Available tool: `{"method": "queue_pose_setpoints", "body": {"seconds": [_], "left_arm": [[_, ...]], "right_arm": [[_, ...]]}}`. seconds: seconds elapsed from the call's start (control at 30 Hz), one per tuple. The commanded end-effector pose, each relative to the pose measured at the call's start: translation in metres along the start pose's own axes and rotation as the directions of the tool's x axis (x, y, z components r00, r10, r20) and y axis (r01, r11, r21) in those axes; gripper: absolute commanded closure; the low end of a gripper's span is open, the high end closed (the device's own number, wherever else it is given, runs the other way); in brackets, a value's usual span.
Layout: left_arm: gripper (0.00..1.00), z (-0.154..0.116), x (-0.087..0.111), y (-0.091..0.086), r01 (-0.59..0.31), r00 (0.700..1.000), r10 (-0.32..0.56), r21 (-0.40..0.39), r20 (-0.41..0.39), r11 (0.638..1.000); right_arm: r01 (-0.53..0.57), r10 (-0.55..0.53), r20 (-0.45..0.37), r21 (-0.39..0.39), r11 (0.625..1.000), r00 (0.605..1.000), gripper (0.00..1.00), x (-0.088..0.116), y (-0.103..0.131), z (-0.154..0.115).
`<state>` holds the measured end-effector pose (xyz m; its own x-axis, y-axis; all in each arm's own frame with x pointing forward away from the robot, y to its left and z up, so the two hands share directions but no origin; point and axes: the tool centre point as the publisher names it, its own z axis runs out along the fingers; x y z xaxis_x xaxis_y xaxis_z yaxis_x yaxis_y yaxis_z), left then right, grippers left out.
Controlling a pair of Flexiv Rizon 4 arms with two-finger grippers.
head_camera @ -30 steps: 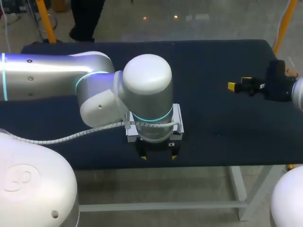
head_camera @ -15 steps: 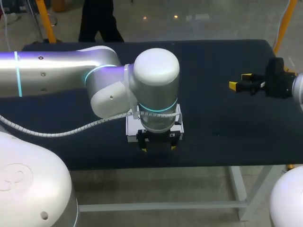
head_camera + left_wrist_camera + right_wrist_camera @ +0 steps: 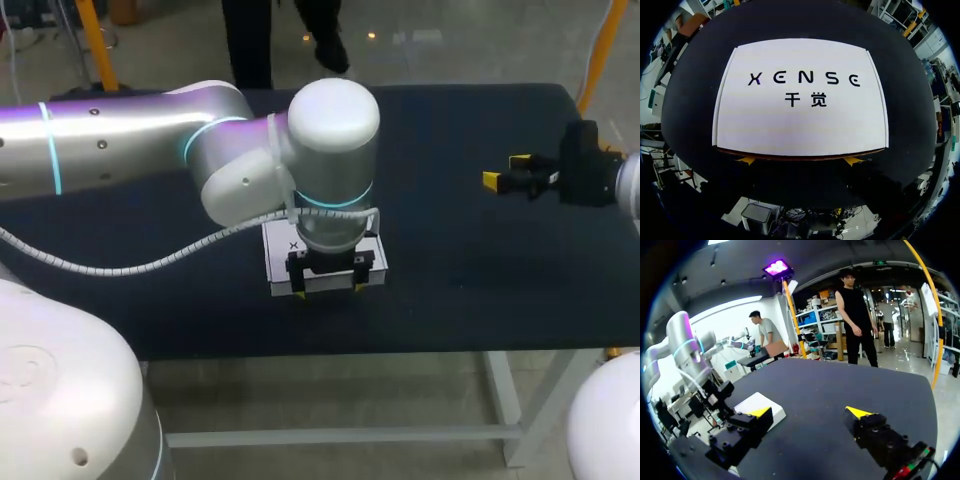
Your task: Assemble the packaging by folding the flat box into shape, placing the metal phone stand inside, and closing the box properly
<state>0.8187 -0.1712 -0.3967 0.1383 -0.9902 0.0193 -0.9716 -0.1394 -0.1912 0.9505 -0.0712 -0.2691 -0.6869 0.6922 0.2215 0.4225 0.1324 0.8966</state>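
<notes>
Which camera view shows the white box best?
The left wrist view: the whole top of the box fills it. In the head view the left arm covers most of the box. In the right wrist view it is distant and partly behind the right gripper.

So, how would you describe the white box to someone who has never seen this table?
Look at the dark table, near the middle of its front edge, where the left gripper points down. The box lies right below it. It is the only white thing lying on the table, with black print on top.
</notes>
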Motion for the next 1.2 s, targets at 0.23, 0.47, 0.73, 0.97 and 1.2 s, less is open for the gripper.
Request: {"method": "queue_pose_setpoints", "body": {"seconds": [0.23,0.47,0.73,0.97,1.2], "left_arm": [[0.0,0.007,0.0,-0.039,0.008,1.0,-0.008,-0.013,0.012,1.0],[0.0,0.013,-0.002,-0.071,0.003,1.0,-0.002,-0.022,0.02,1.0],[0.0,0.017,-0.008,-0.109,0.009,1.0,-0.008,-0.03,0.022,1.0],[0.0,0.022,-0.009,-0.141,0.007,1.0,-0.006,-0.036,0.028,0.999],[0.0,0.032,-0.01,-0.174,-0.003,1.0,0.004,-0.041,0.027,0.999]], "right_arm": [[0.001,-0.001,-0.005,-0.006,1.0,1.0,0.0,-0.001,-0.001,-0.001],[0.001,-0.001,-0.005,-0.006,1.0,1.0,0.0,-0.001,-0.001,-0.001],[0.001,-0.001,-0.005,-0.006,1.0,1.0,0.0,-0.001,-0.001,-0.001],[0.001,-0.001,-0.005,-0.006,1.0,1.0,0.0,-0.001,-0.001,-0.001],[0.001,-0.001,-0.005,-0.006,1.0,1.0,0.0,-0.001,-0.001,-0.001]]}}
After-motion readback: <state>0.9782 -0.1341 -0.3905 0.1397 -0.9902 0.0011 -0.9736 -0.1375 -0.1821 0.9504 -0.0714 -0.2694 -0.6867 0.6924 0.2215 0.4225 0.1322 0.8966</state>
